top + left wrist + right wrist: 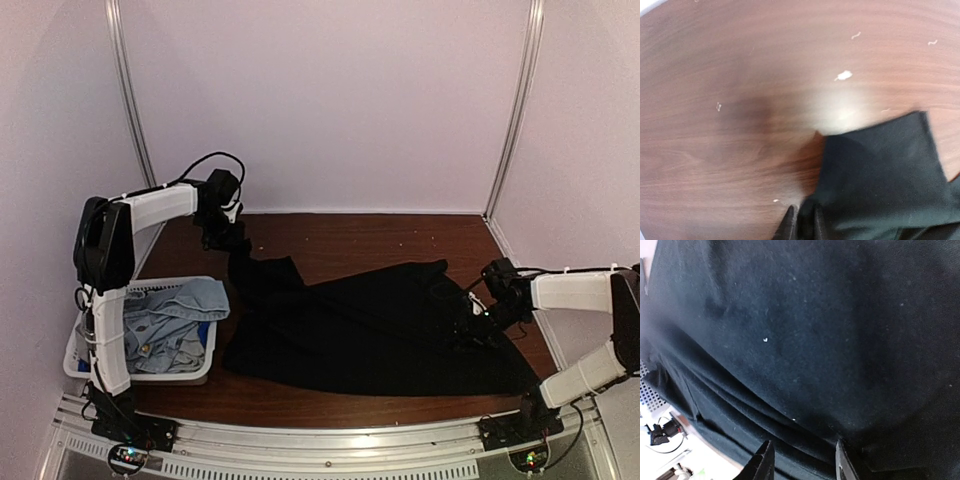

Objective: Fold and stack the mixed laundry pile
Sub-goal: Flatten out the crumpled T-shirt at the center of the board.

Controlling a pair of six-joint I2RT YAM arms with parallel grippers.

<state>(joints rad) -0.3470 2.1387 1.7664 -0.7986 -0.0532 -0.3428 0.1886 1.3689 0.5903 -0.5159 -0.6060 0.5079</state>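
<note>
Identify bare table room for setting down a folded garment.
Bare: far strip between back wall and black shirt; near strip between shirt and front rail. Crowded: centre under the shirt, left at the laundry basket.

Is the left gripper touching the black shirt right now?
Touching. The left wrist view shows the left gripper closed on an edge of the black shirt; the top view shows the cloth rising to it.

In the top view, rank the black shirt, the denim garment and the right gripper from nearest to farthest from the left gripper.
From the left gripper:
1. black shirt: its far-left corner reaches right up to it.
2. denim garment: in the white basket, near left.
3. right gripper: far right, at the shirt's other end.
</note>
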